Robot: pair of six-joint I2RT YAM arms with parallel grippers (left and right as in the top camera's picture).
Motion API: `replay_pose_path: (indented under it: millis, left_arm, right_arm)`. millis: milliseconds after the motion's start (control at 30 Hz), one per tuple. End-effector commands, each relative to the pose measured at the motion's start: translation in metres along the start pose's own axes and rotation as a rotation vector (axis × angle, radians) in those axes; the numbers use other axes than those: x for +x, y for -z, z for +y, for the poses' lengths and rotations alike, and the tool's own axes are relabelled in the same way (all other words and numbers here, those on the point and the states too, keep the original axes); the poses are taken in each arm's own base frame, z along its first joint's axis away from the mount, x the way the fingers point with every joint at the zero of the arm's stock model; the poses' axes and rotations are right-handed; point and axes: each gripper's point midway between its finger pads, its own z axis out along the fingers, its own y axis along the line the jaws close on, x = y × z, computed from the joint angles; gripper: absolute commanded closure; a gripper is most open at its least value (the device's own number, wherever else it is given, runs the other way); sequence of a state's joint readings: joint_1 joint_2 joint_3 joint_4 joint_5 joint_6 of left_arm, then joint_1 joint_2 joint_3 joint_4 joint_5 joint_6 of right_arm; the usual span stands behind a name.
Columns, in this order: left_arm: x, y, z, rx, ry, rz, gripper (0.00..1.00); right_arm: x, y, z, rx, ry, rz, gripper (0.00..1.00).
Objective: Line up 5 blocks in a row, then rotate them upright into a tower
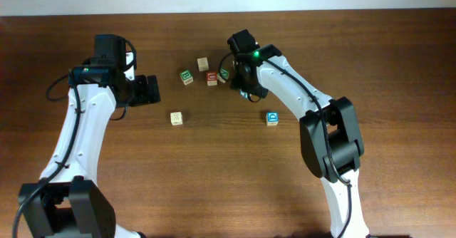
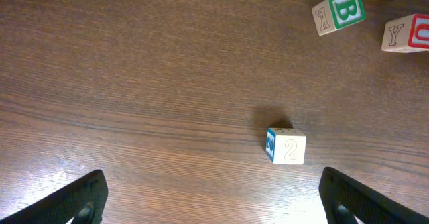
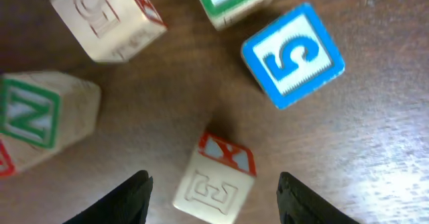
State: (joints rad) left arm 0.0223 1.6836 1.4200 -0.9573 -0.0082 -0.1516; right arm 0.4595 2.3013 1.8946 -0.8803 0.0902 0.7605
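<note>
Right gripper: jaws part open, nothing held. It straddles a pale wooden cube with a red-bordered "X" face and an embossed "E" face, with a gap showing on both sides. This looks like the block being worked.

Risks from here:
- The X/E cube sits skewed to the jaw line. If the gripper closes as is, the fingers meet edges rather than flat faces, so the cube could twist, pop out or tip onto another face.
- The cluster is tight. A blue-faced wooden cube printed "5" is near the right-hand finger, and a pale cube with a green-framed "N" is near the left-hand one. Any turn or sideways drift of the wrist could nudge them, and it would then be hard to tell which blocks count as rotated.
- The red print makes the X/E cube easy to confuse with the pale cube with a red side face further up. Which of them belongs to the five cannot be told.

Left gripper: fully spread and empty. It hovers over the brown wooden table, with a pale cube printed "2" with one blue side ahead of it and untouched.

A blue-topped cube stands alone, well apart from the cluster, so it is the low-risk pick.
</note>
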Motion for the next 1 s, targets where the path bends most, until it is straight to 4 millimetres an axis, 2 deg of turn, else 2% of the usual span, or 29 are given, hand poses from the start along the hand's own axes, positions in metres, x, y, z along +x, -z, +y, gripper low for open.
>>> replay_pose_path:
  millis: [0, 200, 300, 533, 733, 967]
  left_arm:
    - [-0.005, 0.001, 0.000, -0.005, 0.011, -0.010, 0.01]
    - [-0.005, 0.001, 0.000, -0.005, 0.011, -0.010, 0.01]
    - [-0.005, 0.001, 0.000, -0.005, 0.011, -0.010, 0.01]
    - [-0.005, 0.001, 0.000, -0.005, 0.011, -0.010, 0.01]
    - [-0.005, 0.001, 0.000, -0.005, 0.011, -0.010, 0.01]
    - [-0.005, 0.001, 0.000, -0.005, 0.011, -0.010, 0.01]
  right_arm:
    - [0.001, -0.014, -0.004, 0.027, -0.034, 0.003, 0.42]
    - [0.008, -0.016, -0.004, 0.019, -0.021, 0.037, 0.61]
    - [0.015, -0.015, 0.000, -0.011, 0.062, 0.075, 0.69]
    - [0.035, -0.006, -0.001, -0.047, 0.254, 0.172, 0.70]
    - [0.058, 0.003, -0.022, 0.020, 0.301, 0.282, 0.68]
    - [0.072, 0.009, -0.038, 0.073, 0.322, 0.351, 0.68]
